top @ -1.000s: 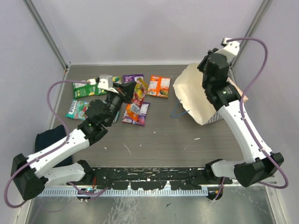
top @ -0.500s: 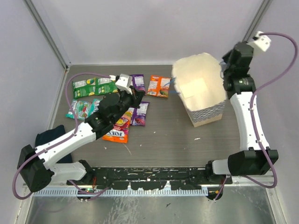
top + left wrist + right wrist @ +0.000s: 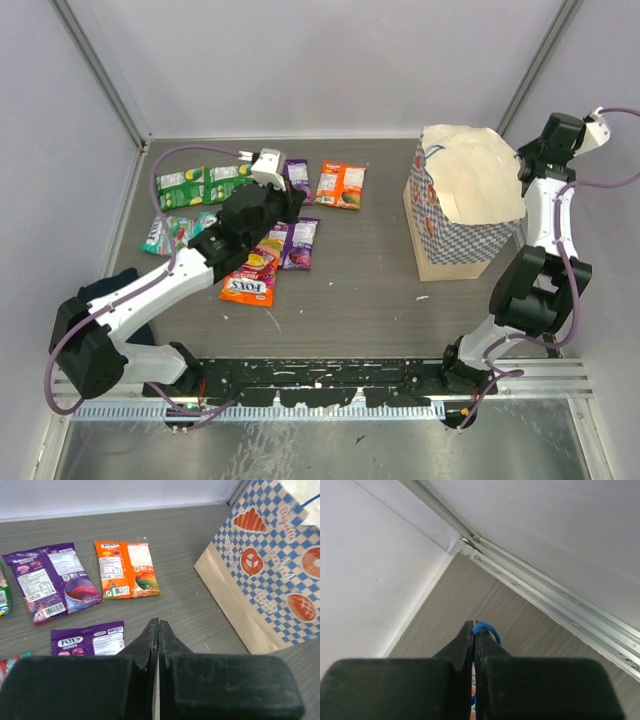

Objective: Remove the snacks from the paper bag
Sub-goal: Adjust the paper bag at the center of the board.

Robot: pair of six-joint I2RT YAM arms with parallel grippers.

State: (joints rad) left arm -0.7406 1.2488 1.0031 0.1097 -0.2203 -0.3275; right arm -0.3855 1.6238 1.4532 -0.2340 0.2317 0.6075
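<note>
I held the right arm reared high, right claw (image 3: 474, 630) clamped on the blue cord (image 3: 485, 628) of the paper bag (image 3: 455, 225) below it. The left arm stretched forward, left claw (image 3: 158, 627) pressed together and empty, snacks (image 3: 127, 569) just ahead.

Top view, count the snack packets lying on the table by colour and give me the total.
Green packets: 2
Teal packets: 2, one partly hidden
Purple packets: 2
Orange packets: 2, one of them orange-yellow
Total: 8 in plain sight; a ninth may lie tucked among the overlapping ones, I cannot tell.
</note>
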